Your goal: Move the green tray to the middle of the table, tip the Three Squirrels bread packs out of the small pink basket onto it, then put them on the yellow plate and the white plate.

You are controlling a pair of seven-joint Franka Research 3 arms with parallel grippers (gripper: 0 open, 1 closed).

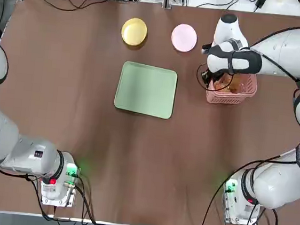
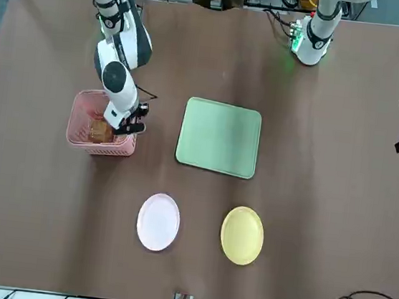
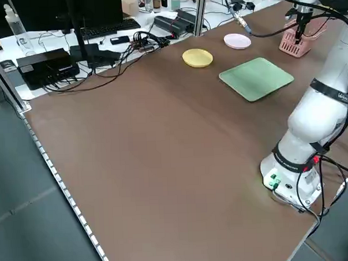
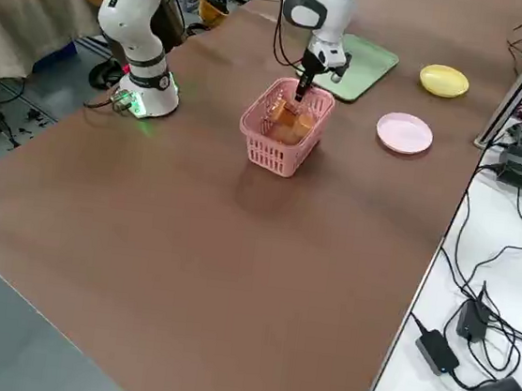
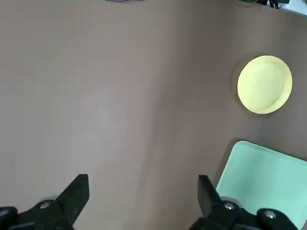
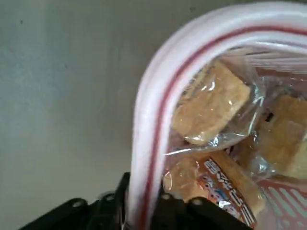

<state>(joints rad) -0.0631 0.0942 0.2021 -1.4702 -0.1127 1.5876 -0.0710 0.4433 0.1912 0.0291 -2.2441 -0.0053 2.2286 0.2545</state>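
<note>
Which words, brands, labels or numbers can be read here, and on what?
None reads clearly enough to quote.
Bread pack in the pink basket: white characters on a brown label, too blurred to read.
Left arm: dark label, too small to read.
The right gripper is at the basket's rim; the left gripper hovers over the table.

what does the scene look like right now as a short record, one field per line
tray: green tray lying flat mid-table, nothing on it
basket: small pink basket upright, on the robot's right of the tray
basket contents: Three Squirrels bread packs, at least three visible
plates: yellow plate and white plate, side by side beyond the tray, both bare
right gripper: at the basket's rim, one finger on each side of its wall, closed on it
left gripper: open, above bare table, holding nothing
</note>
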